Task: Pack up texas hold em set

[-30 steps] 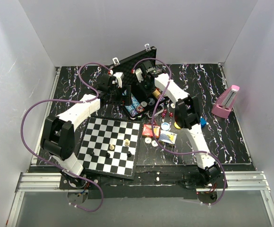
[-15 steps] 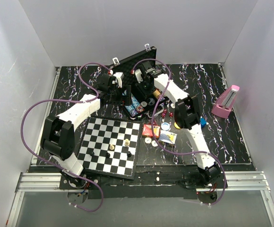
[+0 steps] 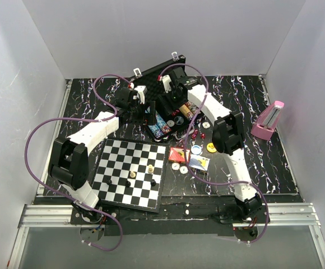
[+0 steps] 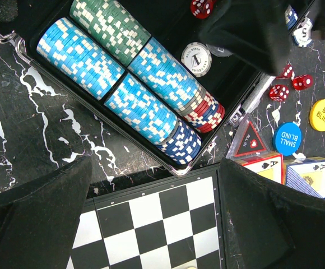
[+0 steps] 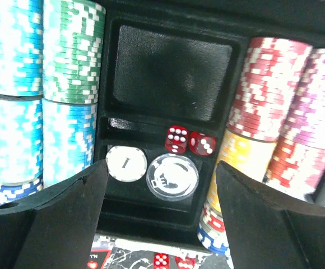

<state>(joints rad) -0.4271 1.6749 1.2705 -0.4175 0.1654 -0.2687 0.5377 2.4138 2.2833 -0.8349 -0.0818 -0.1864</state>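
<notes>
From above, we see the open briefcase (image 3: 154,73) at the far middle of the desk (image 3: 263,162), with both arms over it. Card decks (image 3: 198,163), dice (image 3: 195,134) and buttons (image 3: 211,147) lie loose beside the chessboard (image 3: 130,174).

In the left wrist view, the left jaws stand spread and empty above the chip rows (image 4: 123,84) seated in the case.

In the right wrist view, the right jaws are released too, over two packed dice and two buttons. The card well (image 5: 168,73) is bare. We judge the packing roughly half done.
</notes>
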